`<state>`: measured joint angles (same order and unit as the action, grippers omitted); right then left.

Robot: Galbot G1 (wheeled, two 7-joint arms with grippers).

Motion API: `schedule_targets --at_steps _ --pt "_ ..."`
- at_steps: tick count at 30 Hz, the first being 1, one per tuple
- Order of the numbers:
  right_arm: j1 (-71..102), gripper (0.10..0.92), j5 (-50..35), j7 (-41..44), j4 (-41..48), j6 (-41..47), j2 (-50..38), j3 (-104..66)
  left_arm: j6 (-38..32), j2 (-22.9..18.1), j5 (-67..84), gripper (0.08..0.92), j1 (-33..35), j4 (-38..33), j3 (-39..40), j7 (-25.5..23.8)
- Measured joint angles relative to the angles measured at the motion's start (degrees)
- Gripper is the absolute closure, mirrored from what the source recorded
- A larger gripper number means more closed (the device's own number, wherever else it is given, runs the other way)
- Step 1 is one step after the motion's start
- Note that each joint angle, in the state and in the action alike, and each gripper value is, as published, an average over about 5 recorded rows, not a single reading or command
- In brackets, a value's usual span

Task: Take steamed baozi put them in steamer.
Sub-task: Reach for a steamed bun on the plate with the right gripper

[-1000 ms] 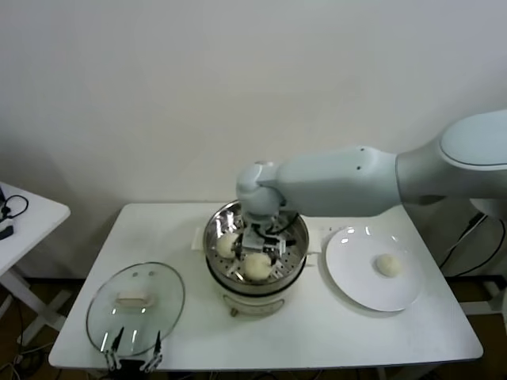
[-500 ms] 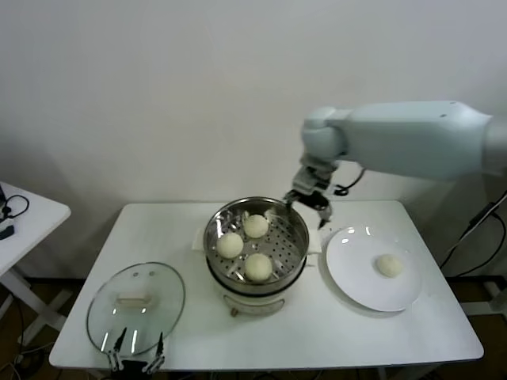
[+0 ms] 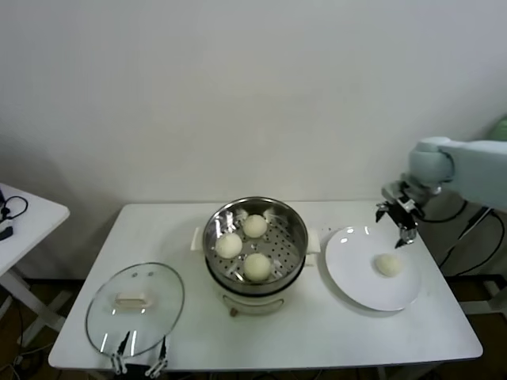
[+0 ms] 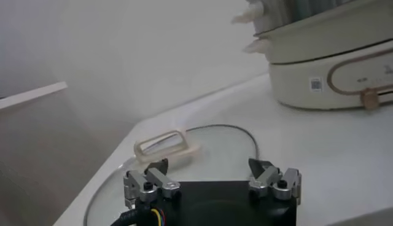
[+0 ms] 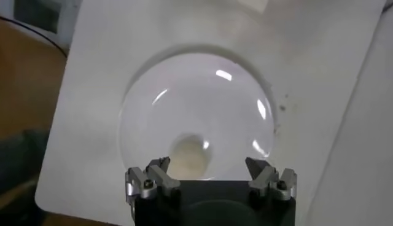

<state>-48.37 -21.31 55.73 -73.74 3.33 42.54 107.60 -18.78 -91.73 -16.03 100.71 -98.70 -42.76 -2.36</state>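
The steel steamer (image 3: 295, 229) stands mid-table with three cream-white baozi on its perforated tray: one at the back (image 3: 254, 226), one at the left (image 3: 229, 245), one at the front (image 3: 257, 267). A fourth baozi (image 3: 388, 264) lies on the white plate (image 3: 352, 269); it also shows in the right wrist view (image 5: 190, 156). My right gripper (image 3: 398, 212) is open and empty, above the plate's far edge, behind that baozi (image 5: 207, 167). My left gripper (image 3: 141, 354) is open and parked at the table's front-left edge (image 4: 210, 168).
A round glass lid (image 3: 135, 299) with a cream handle lies front left, right by the left gripper (image 4: 184, 161). A small white side table (image 3: 28, 214) stands at the far left. A wall rises behind the table.
My right gripper rose out of the steamer and swung right to above the plate. The steamer now holds three baozi uncovered.
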Motion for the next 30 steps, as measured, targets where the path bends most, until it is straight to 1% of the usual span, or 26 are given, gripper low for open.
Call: schedule_targets --at_steps 8,19,22,27,30 --pt "14.50 0.203 5.35 -2.94 7.62 1.88 -1.64 -10.26 -0.18 -0.43 -1.19 0.177 0.49 0.73 -0.03 0.10" --pt "27.94 0.210 9.16 -4.97 16.11 3.09 0.44 -20.50 -0.21 -0.46 -1.92 0.177 0.43 1.41 -0.23 0.15" --pt "30.07 0.258 9.90 -5.44 17.40 3.25 0.89 -22.30 -0.22 -0.46 -1.95 0.177 0.25 1.61 -0.32 0.24" --pt "31.63 0.402 10.52 -5.83 18.14 3.70 0.87 -23.99 -0.24 -0.46 -1.96 0.177 0.17 1.67 -0.44 0.40" --pt "30.74 0.473 9.91 -5.89 17.14 4.25 0.35 -23.49 -0.21 -0.47 -1.95 0.177 0.17 1.42 -0.46 0.42"
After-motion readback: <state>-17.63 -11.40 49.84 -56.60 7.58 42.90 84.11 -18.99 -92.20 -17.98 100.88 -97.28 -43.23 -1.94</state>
